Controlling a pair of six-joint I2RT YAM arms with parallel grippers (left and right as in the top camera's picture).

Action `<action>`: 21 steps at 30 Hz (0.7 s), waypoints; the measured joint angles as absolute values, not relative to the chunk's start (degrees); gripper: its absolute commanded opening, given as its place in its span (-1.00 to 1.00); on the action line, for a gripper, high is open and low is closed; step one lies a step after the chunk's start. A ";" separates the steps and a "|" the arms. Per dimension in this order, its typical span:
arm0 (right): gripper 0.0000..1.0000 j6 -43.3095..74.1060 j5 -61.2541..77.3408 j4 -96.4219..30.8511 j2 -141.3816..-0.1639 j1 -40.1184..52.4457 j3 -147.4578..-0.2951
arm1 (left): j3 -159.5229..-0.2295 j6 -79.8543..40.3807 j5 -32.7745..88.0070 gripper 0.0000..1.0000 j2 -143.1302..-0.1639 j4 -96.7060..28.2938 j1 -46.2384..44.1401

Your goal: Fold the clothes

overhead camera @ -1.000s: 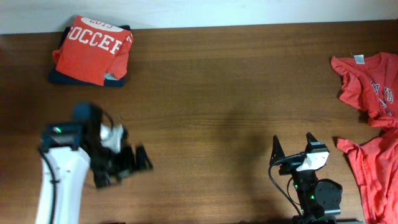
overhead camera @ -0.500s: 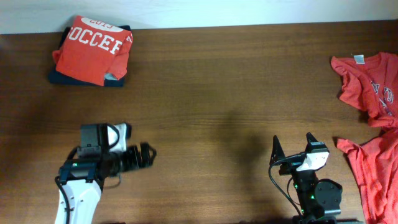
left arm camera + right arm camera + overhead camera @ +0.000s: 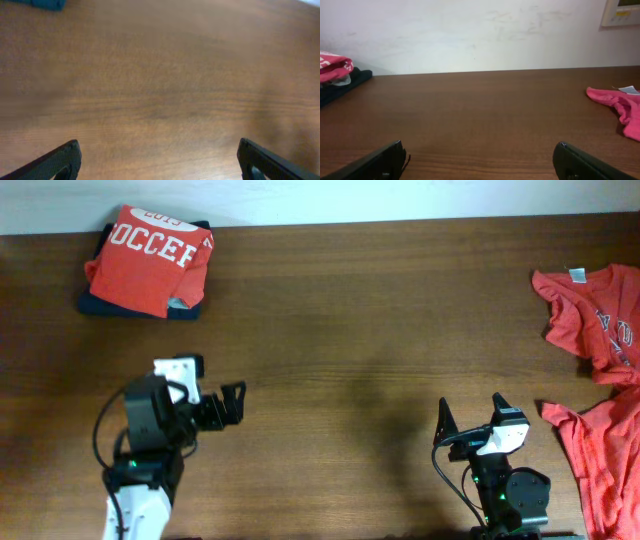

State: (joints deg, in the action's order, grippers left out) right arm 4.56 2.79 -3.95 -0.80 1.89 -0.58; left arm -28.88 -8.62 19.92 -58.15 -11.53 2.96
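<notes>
Right now I see the desk point(image 3: 380, 310) carrying a loose red shirt point(image 3: 595, 325) at its right edge, another red shirt point(image 3: 605, 465) nearer me, and a folded SOCCER shirt point(image 3: 150, 260) atop a dark garment point(image 3: 100, 305) far left. The left gripper point(image 3: 238, 405) and right gripper point(image 3: 469, 408) have jaws spread wide, holding nothing.

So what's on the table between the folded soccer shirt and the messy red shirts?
Nothing. From the overhead camera, only bare brown table lies between the folded shirt and the crumpled shirts.
</notes>
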 measured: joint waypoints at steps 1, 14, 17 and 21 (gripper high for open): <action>0.97 4.54 2.79 -3.92 -0.80 1.89 -0.58 | -26.20 -8.62 19.64 0.98 -57.34 -8.14 2.96; 0.97 4.54 2.79 -3.95 -0.80 1.85 -0.58 | -1.08 -8.62 16.47 0.98 -41.47 17.15 2.96; 0.97 4.56 2.79 -3.95 -0.80 1.85 -0.58 | -0.67 -8.62 14.57 0.98 -40.40 16.97 2.96; 0.97 4.56 2.79 -3.95 -0.80 1.85 -0.58 | -0.67 -8.62 8.51 0.99 -36.53 16.05 2.96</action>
